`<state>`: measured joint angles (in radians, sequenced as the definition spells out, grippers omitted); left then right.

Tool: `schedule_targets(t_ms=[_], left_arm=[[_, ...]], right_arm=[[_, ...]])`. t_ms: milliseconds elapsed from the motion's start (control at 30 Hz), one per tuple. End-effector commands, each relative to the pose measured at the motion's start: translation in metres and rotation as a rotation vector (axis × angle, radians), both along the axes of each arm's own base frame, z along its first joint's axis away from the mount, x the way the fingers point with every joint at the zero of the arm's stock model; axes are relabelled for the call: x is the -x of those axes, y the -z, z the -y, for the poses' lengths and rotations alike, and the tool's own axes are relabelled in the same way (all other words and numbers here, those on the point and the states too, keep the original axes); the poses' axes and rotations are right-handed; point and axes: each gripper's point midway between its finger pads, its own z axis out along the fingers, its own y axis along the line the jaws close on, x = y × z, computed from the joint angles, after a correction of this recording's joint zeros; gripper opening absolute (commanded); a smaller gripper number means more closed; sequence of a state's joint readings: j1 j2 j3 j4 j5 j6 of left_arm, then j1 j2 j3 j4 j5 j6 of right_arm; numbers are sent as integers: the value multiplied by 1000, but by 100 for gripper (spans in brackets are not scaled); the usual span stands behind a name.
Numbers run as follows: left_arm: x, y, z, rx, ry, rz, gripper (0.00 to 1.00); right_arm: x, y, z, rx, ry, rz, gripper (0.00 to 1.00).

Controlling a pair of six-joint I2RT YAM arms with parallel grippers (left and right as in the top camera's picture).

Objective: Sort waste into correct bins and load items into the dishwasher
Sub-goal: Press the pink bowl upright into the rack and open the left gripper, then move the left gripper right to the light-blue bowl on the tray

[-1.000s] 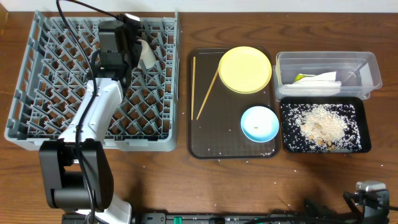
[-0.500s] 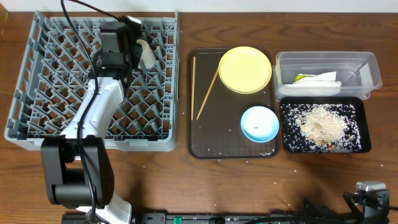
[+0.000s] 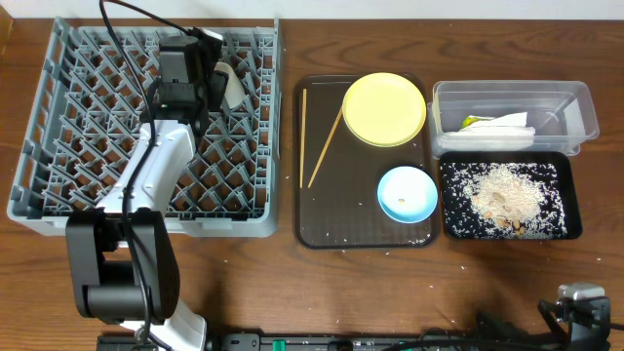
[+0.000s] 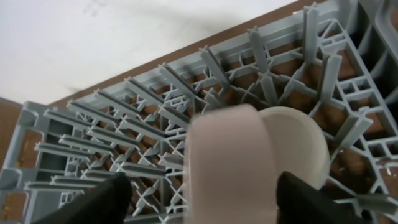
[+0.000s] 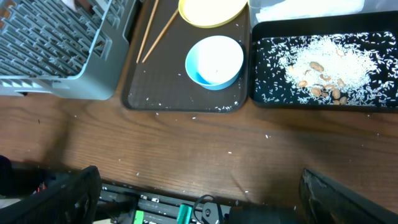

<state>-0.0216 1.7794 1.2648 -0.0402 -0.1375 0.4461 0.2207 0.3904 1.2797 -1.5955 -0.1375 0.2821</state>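
Note:
My left gripper (image 3: 200, 80) hangs over the far part of the grey dish rack (image 3: 78, 146), open. In the left wrist view its jaws (image 4: 202, 202) stand wide around a small white cup (image 4: 230, 162), with a gap on the left side. A white bowl (image 4: 298, 140) leans in the pegs just behind it (image 3: 230, 90). The yellow plate (image 3: 384, 108), light blue bowl (image 3: 408, 193) and two chopsticks (image 3: 327, 146) lie on the brown tray (image 3: 312, 229). My right gripper (image 5: 199, 193) is open and empty over the table's front edge.
The clear tub (image 3: 575, 97) at the far right holds the crumpled white napkin (image 3: 497, 124). The black tray (image 3: 571, 229) in front of it holds rice scraps (image 3: 502, 190). Stray grains lie on the brown tray and on the table by its front.
My left gripper has come down slightly toward the rack. The dishes on the brown tray and the right arm have not moved.

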Motion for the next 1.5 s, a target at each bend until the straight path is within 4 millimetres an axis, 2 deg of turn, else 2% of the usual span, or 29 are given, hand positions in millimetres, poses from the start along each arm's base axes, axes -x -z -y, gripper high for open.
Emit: schedule_targets(t_ms=[0, 167, 300, 367, 400, 500, 600, 667, 800, 1033, 1333, 1467], left_arm=[[-3, -29, -4, -1, -17, 63, 80], [8, -56, -4, 4, -19, 98, 81], [28, -86, 4, 54, -12, 126, 82], [42, -101, 21, 98, 49, 129, 82], [50, -108, 32, 120, 91, 127, 86], [75, -127, 60, 159, 172, 123, 91], [90, -143, 80, 201, 203, 150, 92], [97, -146, 100, 226, 262, 145, 92], [111, -131, 149, 324, 410, 60, 92], [133, -95, 214, 419, 605, -100, 92], [162, -39, 286, 474, 787, -312, 92], [173, -15, 306, 468, 825, -386, 92]], right_arm=[[-1, 0, 2, -3, 24, -1, 99], [-1, 0, 2, -3, 24, -1, 99], [-1, 0, 2, -3, 24, -1, 99], [-1, 0, 2, -3, 23, -1, 99], [-1, 0, 2, -3, 23, -1, 99], [-1, 0, 2, -3, 24, -1, 99], [-1, 0, 2, -3, 23, -1, 99], [-1, 0, 2, -3, 24, -1, 99], [-1, 0, 2, -3, 23, -1, 99], [-1, 0, 2, -3, 24, -1, 99], [-1, 0, 2, -3, 24, -1, 99], [-1, 0, 2, -3, 23, -1, 99]])
